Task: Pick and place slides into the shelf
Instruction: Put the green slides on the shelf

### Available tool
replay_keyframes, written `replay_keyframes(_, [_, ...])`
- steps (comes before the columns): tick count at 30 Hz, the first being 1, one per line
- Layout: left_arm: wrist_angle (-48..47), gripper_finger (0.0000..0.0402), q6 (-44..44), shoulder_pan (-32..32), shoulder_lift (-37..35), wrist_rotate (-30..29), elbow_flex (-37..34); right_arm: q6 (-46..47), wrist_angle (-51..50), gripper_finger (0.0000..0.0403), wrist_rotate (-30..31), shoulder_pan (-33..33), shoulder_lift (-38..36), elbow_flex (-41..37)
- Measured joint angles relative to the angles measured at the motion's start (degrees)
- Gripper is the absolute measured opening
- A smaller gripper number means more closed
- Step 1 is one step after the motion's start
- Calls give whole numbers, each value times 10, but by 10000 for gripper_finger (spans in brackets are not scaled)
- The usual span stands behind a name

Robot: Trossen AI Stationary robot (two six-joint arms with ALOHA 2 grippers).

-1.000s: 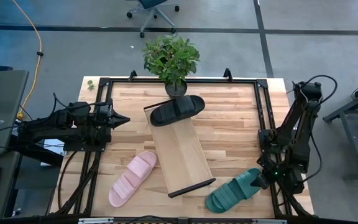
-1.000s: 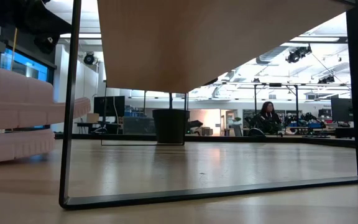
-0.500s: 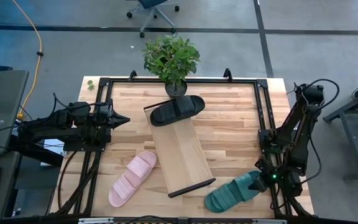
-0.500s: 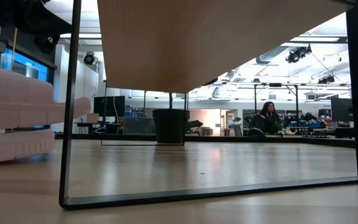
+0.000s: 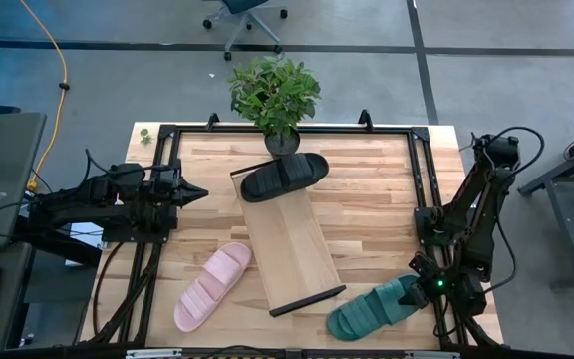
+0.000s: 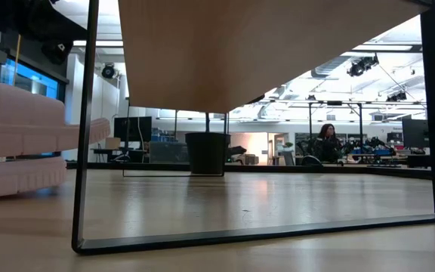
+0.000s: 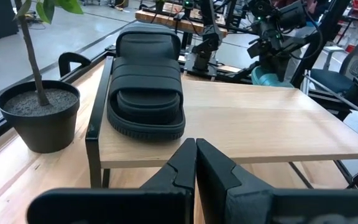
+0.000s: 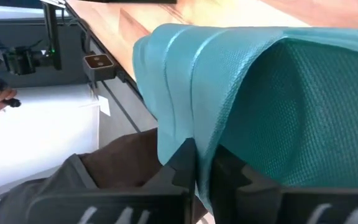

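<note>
The dark green slide lies on the table near its front right corner, with my right gripper shut on the end toward the right edge. The black slide rests sole down on the far end of the shelf, a light-wood plank with black end bars. The pale pink slide lies flat on the table left of the shelf. My left gripper hangs shut and holding nothing at the left, pointing toward the black slide. My right gripper pinches an edge of the green slide between its two fingers, at the slide's right end. A ribbed surface lies on one side of the fingers and a textured surface on the other. The fingers come from the table's right side, slanting downward.
A potted plant stands at the far edge just behind the shelf. Black frame rails run along the table's left, right and far sides. Bare wood lies between shelf and right rail. A person sits far off in the room.
My right gripper has moved a little toward the table's near edge at the green slide's right end. The slide has shifted slightly the same way.
</note>
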Motion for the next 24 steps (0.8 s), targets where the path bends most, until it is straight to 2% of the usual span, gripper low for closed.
replay_keyframes(7, [0,1,0,0,0,12,0,-2,19,9,28,5,-8,1])
replay_keyframes(24, [0,1,5,0,0,20,0,-41,-13,8,76,9,-118,1])
